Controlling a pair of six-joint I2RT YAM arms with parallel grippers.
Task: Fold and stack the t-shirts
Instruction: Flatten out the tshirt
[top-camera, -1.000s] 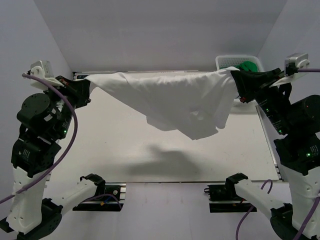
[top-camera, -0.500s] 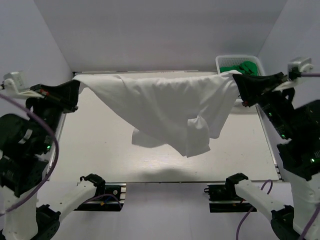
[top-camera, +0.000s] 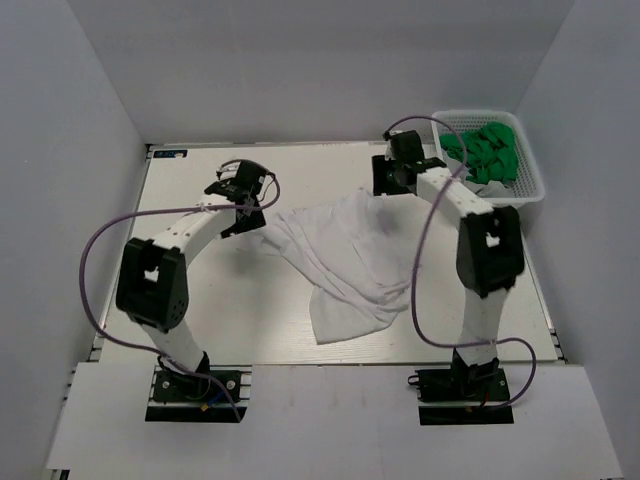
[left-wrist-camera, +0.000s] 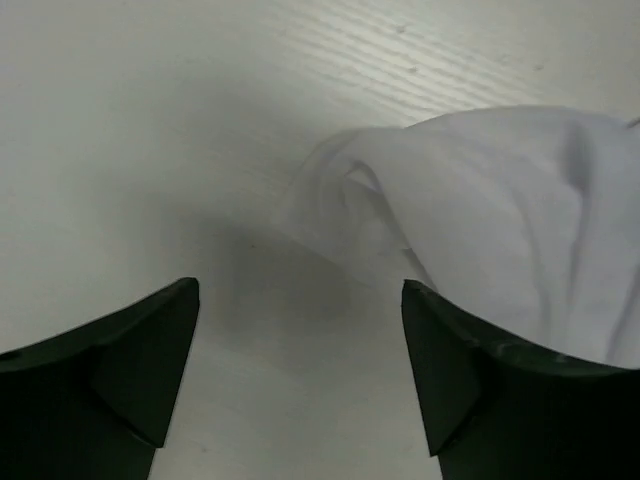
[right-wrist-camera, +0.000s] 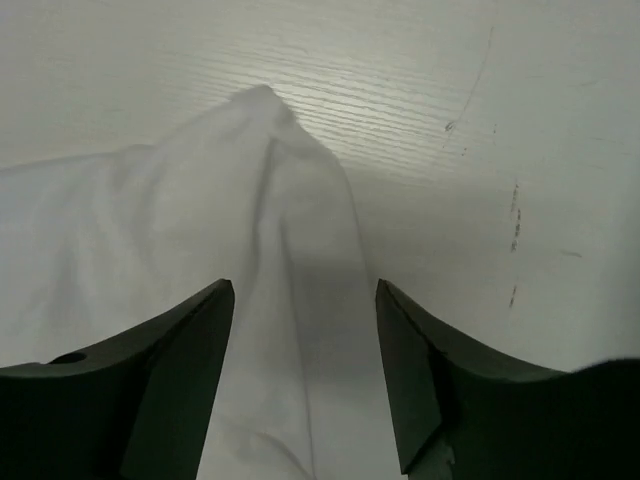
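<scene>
The shirt (top-camera: 345, 260) lies rumpled at mid-frame on the table (top-camera: 200, 310), its lower end bunched. The left gripper (left-wrist-camera: 300, 290) and right gripper (right-wrist-camera: 305, 290) hang partly open over its upper corners, holding nothing. Folding now may trap creases; a regrip could pinch several layers.

Left pincer (left-wrist-camera: 300, 300) and right pincer (right-wrist-camera: 305, 292) hover low, jaws parted.
</scene>
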